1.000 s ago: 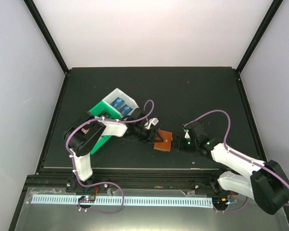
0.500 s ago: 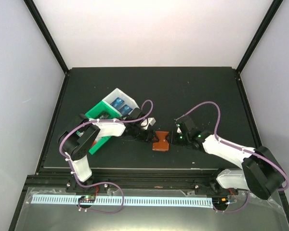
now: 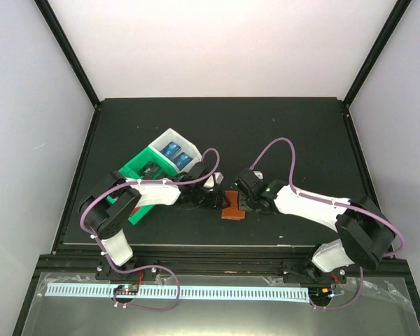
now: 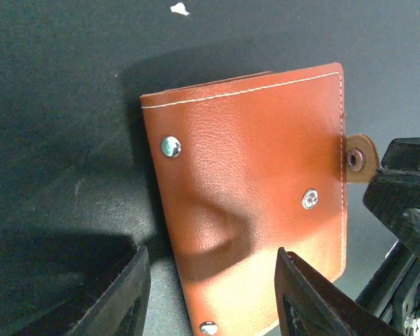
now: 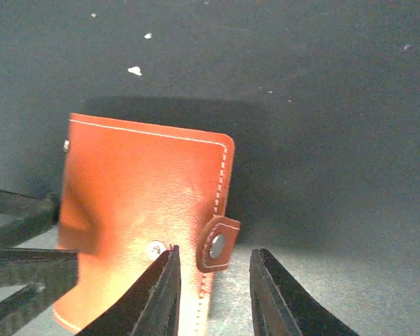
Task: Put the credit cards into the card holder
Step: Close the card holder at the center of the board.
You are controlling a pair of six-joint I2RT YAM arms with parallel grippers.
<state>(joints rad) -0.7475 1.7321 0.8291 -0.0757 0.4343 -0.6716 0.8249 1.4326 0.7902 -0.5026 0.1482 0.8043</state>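
card holder lying closed and flat on the dark table, near its front edge, between the two arms. left gripper reaches it from the left side and right gripper from the right, their tips facing each other across the brown leather.

left wrist view: jaws parted to a middling gap. one finger stands over bare table just beside the holder's edge, and the other finger lies over the leather face. nothing is pinched between them. whether either finger presses the leather cannot be told.

right wrist view: jaws narrowly parted and set either side of the snap tab, which sticks out past the holder's stitched edge. one finger overlaps the leather face, while the other is over the table beyond the tab. a thin gap shows on each side of the tab, so it is flanked and not clamped.

well to the left, a green-and-white tray holds blue cards in its white end compartment.
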